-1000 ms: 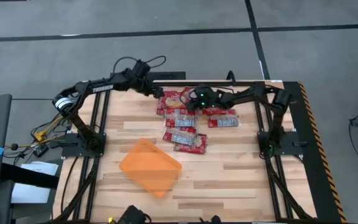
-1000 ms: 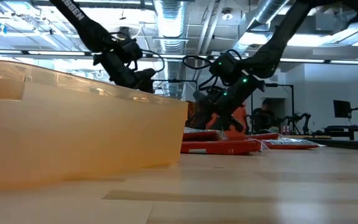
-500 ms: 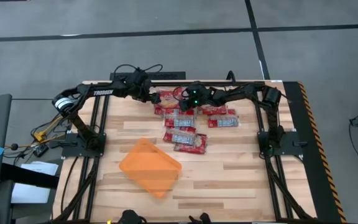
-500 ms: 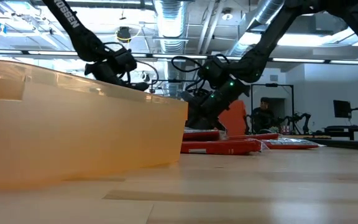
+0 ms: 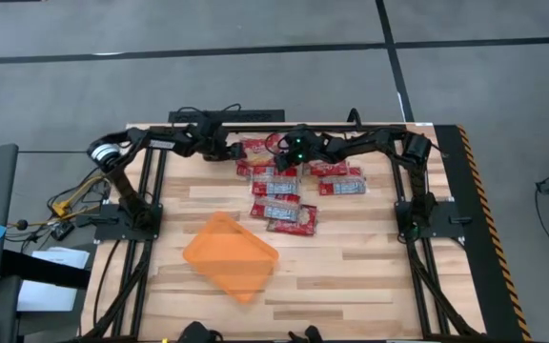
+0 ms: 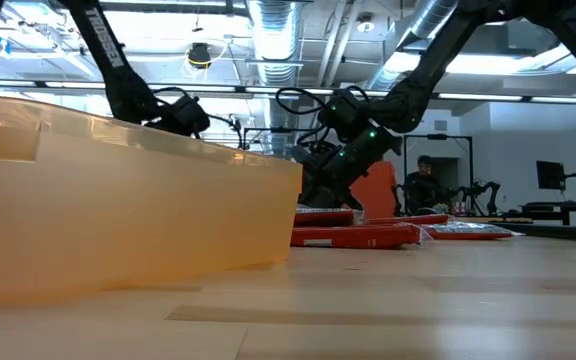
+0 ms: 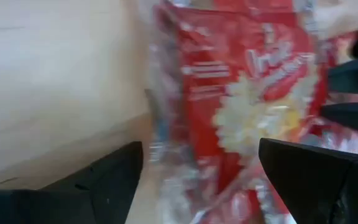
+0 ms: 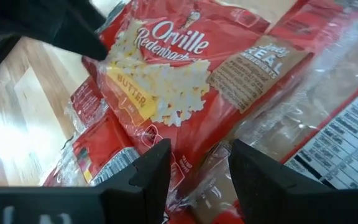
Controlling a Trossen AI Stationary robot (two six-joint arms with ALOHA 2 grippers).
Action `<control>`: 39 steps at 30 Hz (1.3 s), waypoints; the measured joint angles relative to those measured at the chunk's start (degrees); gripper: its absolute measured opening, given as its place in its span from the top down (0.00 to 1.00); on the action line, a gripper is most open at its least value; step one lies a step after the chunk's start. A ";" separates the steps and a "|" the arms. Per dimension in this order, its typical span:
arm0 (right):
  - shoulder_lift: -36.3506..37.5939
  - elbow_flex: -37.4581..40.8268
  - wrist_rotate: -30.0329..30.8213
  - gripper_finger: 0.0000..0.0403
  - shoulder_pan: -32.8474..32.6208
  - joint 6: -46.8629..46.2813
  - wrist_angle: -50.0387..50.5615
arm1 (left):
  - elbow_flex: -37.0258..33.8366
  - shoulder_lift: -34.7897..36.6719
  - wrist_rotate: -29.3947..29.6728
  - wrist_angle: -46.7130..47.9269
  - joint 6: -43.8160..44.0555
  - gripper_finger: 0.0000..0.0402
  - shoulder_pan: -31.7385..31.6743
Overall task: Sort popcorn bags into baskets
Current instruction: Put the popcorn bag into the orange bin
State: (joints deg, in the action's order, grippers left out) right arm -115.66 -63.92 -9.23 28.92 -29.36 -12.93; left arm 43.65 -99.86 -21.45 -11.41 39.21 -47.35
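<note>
- Red is what we are reading first: the popcorn bags (image 5: 284,181) are lying flat in a loose heap on the wooden table (image 5: 370,257), at its far middle, with two or three packets trailing from the heap toward the orange basket (image 5: 230,255).
- We are seeing that basket sitting well apart from the heap, nearer the table's front, turned at an angle, with nothing showing inside it.
- We are placing the left gripper (image 5: 229,151) at the heap's far-left edge; in its wrist view its fingers (image 7: 110,180) are standing wide apart, straddling the end of one bag (image 7: 247,106) whose long axis is running away from the gripper into the heap.
- We are placing the right gripper (image 5: 282,160) low over the heap's far middle, just beside the left one; its fingers (image 8: 151,171) are standing a little apart over a butter-labelled bag (image 8: 173,81), and we are not seeing them clamped on anything.
- We are judging both arms about equally near the heap, each stretched low and inward along the far edge, wrists pitched down.
- We are judging the coming move as turning on closing along a bag's short side, then carrying it from the heap toward the basket.
</note>
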 joint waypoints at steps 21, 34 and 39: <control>0.04 0.00 -1.42 0.58 -1.07 0.98 1.40 | 0.03 0.46 -6.91 -2.46 6.96 0.48 1.13; 1.09 0.02 -6.23 0.59 0.29 1.36 1.54 | 0.06 0.53 -8.00 -2.33 8.23 0.97 1.13; 2.51 0.07 -10.89 0.61 1.86 1.39 2.76 | 0.08 2.04 -9.39 -2.46 10.38 0.96 1.18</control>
State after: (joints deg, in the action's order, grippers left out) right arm -113.15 -63.86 -20.12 30.78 -27.98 -10.17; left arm 43.72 -97.82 -30.84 -13.87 49.58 -46.17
